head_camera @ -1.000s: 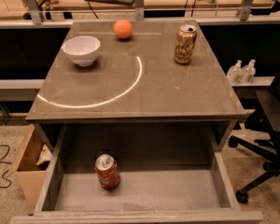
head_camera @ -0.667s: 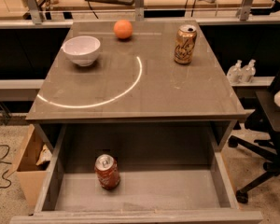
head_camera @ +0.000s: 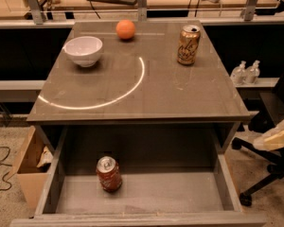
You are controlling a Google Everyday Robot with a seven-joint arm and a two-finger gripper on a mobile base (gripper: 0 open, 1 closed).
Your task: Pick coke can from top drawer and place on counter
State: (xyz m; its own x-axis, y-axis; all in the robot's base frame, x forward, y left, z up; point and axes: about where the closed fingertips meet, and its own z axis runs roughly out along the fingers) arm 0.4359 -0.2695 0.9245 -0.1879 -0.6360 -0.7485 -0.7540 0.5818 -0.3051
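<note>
The coke can [head_camera: 108,173] is a small red can with a silver top. It stands upright on the floor of the open top drawer [head_camera: 180,193], left of the middle. The counter [head_camera: 170,89] is the grey-brown tabletop above, marked with a white arc. My gripper [head_camera: 277,137] shows as a pale shape at the right edge of the view. It is beside the drawer's right side, well away from the can and holding nothing that I can see.
On the counter stand a white bowl [head_camera: 83,50], an orange [head_camera: 125,29] and a tan-gold soda can [head_camera: 188,44]. A cardboard box [head_camera: 27,167] sits on the floor to the left. A black office chair [head_camera: 270,122] and two small bottles [head_camera: 245,72] are on the right.
The pale gripper has come further into view from the right edge and is lower. The can, drawer and counter objects have not moved.
</note>
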